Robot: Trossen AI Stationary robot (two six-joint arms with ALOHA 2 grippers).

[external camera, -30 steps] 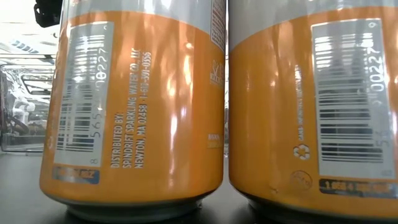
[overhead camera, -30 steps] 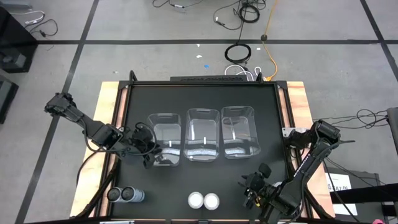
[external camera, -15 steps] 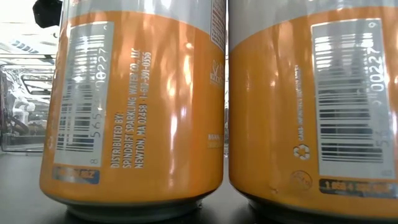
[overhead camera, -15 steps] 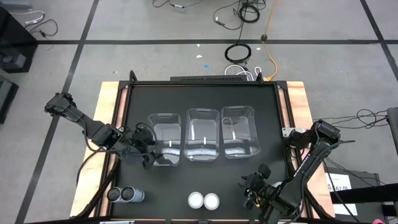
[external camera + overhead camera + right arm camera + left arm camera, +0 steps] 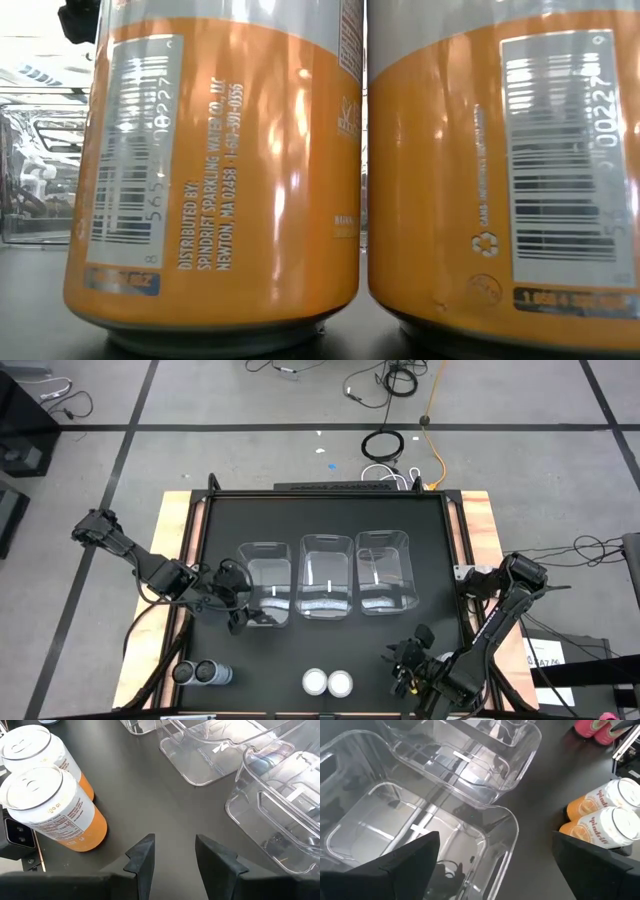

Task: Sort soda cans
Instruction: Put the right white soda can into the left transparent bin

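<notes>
From the high view I had the left gripper (image 5: 243,618) at the near left corner of the left bin (image 5: 266,584), its fingers spread wide and holding nothing. The middle bin (image 5: 326,576) and right bin (image 5: 385,572) sat in a row beside it, with bare black table (image 5: 320,520) behind them. Two dark grey cans (image 5: 201,674) stood at the near left edge, two silver-topped cans (image 5: 327,682) at the near middle. The right gripper (image 5: 405,670) waited near the front right edge.

In the low view, two orange cans (image 5: 215,180) filled the frame, touching side by side.

My left wrist view showed the left bin empty (image 5: 447,870), orange cans (image 5: 600,817) and pink cans (image 5: 592,727) beyond.

On the right wrist view the fingers (image 5: 142,852) stood partly apart, empty, with open table ahead.
</notes>
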